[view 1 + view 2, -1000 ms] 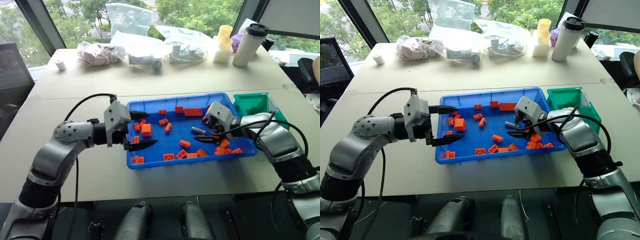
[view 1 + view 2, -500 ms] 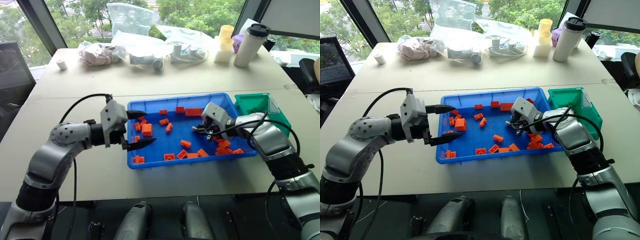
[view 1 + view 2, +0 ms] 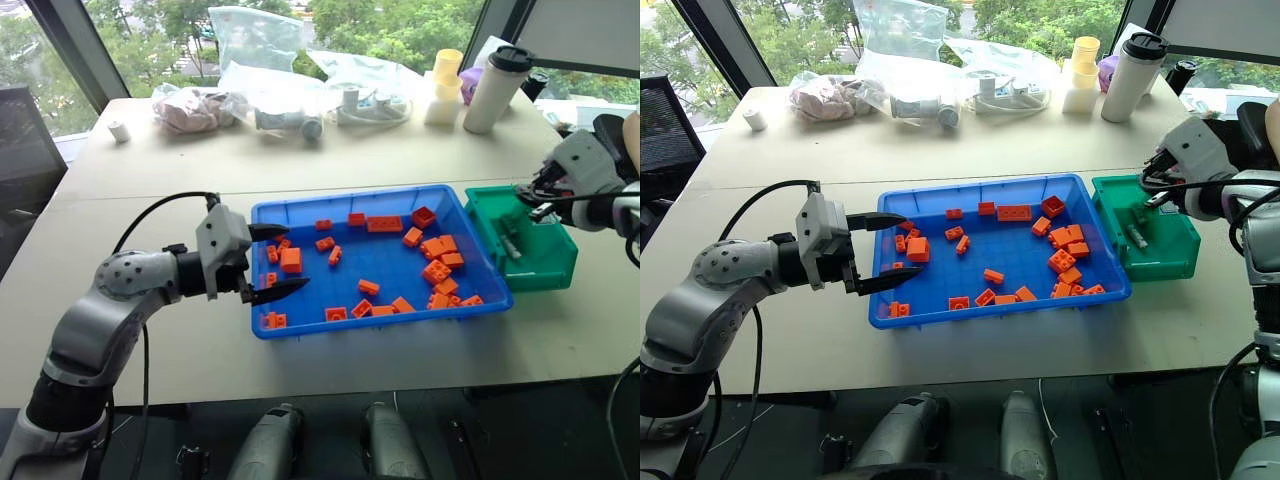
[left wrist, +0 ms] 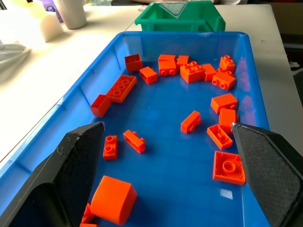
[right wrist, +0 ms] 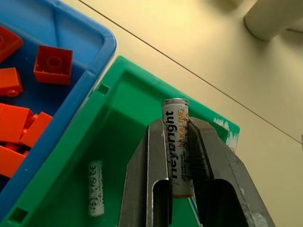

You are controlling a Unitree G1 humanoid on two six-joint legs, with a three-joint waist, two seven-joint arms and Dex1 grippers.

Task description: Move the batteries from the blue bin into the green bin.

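One battery [image 5: 176, 142] is clamped between the fingers of the right gripper [image 5: 177, 156], held above the green bin [image 5: 128, 127] near its far wall. A second battery [image 5: 95, 187] lies on that bin's floor. The green bin sits just beside the blue bin [image 3: 300, 325], rims close together. The left gripper [image 3: 272, 262] hovers with jaws spread over the blue bin's left edge, above orange bricks [image 3: 292, 259]. Bare table [image 3: 400, 165] lies beyond both bins.

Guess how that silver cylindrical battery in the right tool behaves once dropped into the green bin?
The silver cylindrical battery, pinched in the right tool over the deep green plastic bin, looks rigid and smooth, so it will probably roll. The tall walls should contain it. It may knock the other battery lying inside.
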